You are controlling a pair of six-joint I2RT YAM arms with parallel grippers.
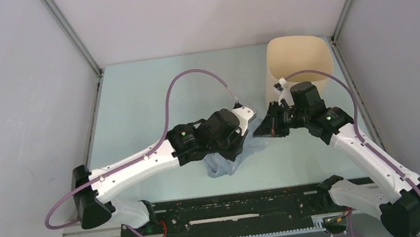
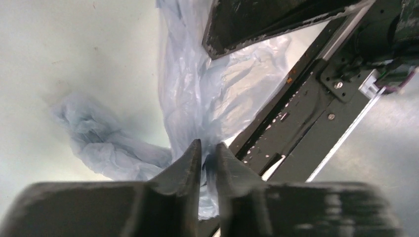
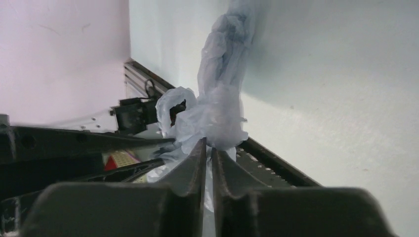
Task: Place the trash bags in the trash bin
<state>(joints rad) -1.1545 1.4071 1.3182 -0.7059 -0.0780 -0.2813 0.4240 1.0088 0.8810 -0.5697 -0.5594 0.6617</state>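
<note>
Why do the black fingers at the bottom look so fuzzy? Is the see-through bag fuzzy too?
Left wrist view: the left gripper sits very near the lens, so its base blurs; the trash bag wrinkles look sharp. Right wrist view: the right gripper blurs likewise, and the bag throws a soft shadow on the table. Top external view: evenly lit, sharp.

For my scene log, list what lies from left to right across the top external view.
left arm's base → trash bag → trash bin → right arm's base
</note>
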